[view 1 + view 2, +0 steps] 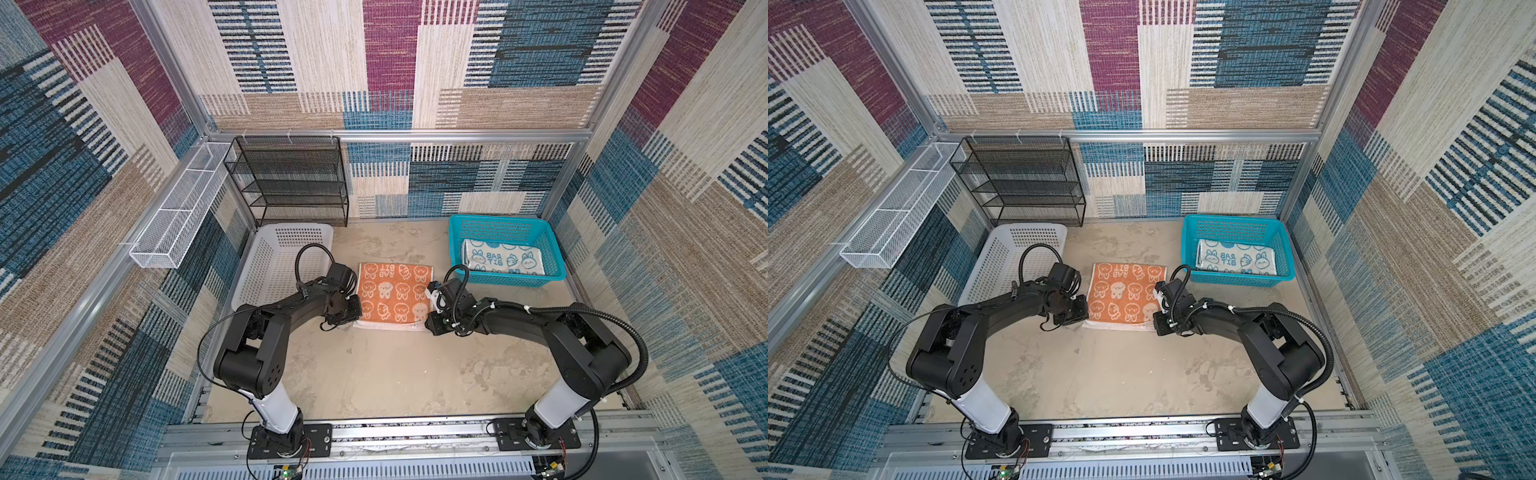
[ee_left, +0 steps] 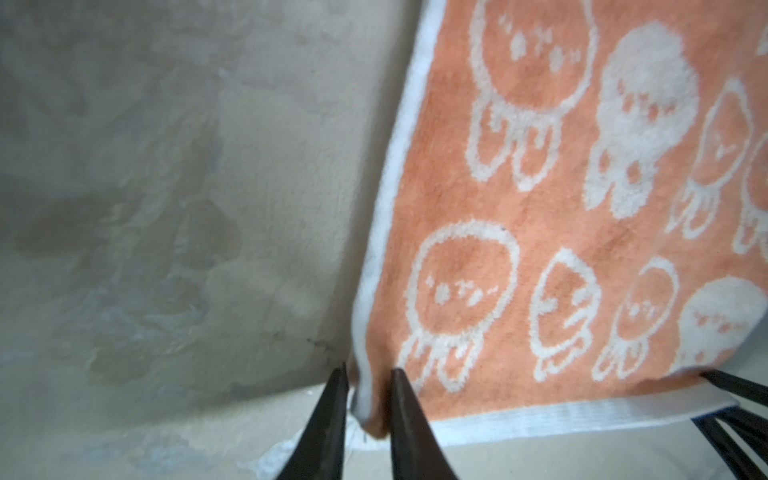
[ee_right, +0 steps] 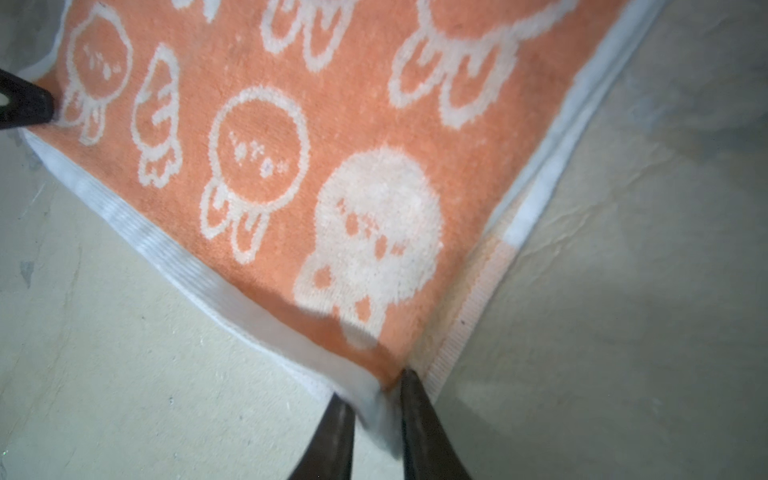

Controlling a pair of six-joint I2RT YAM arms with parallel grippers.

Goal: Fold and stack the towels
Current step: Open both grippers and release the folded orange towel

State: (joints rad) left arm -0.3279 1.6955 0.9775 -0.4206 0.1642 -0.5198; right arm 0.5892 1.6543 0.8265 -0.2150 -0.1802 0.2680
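Note:
The orange towel with white cartoon faces lies folded flat on the table's middle. My left gripper is at its near left corner and my right gripper at its near right corner. Both stand slightly open. The towel's white-edged corner hangs loose between each pair of fingers. A teal-white rabbit towel lies folded in the blue basket at the back right. The blue, orange and red towel is out of view.
A white perforated basket stands beside the left arm. Behind it are a black mesh rack and a white wire tray on the left wall. Aluminium frame rails and patterned walls enclose the table.

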